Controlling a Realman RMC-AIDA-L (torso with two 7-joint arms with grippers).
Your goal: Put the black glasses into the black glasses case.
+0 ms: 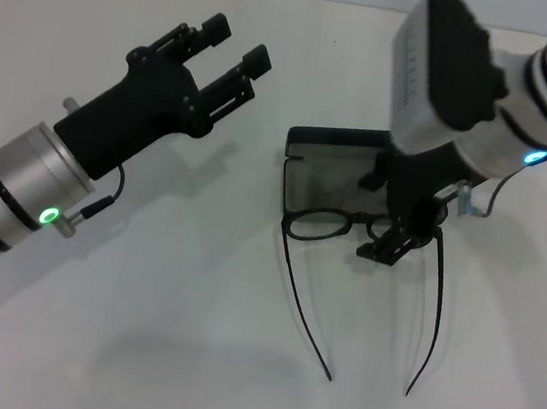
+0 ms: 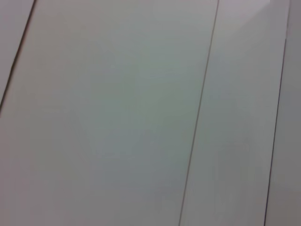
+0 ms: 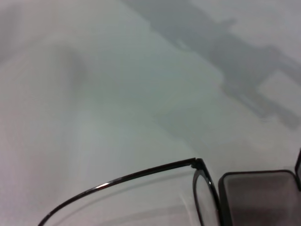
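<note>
The black glasses point(image 1: 316, 224) sit just in front of the open black glasses case point(image 1: 330, 170), with both temple arms stretched out toward me. My right gripper point(image 1: 397, 243) comes down over the right lens and is open above the black glasses there, hiding that lens. Faint shadows beside the temples suggest the frame is slightly off the table. In the right wrist view one temple and lens rim of the glasses point(image 3: 141, 173) lie beside the grey-lined case point(image 3: 258, 193). My left gripper point(image 1: 231, 53) hovers open and holding nothing, well to the left of the case.
The white table point(image 1: 156, 330) carries only the glasses and the case. Thin seams of the panels beyond the table run across the left wrist view. A table edge runs along the far side behind the case.
</note>
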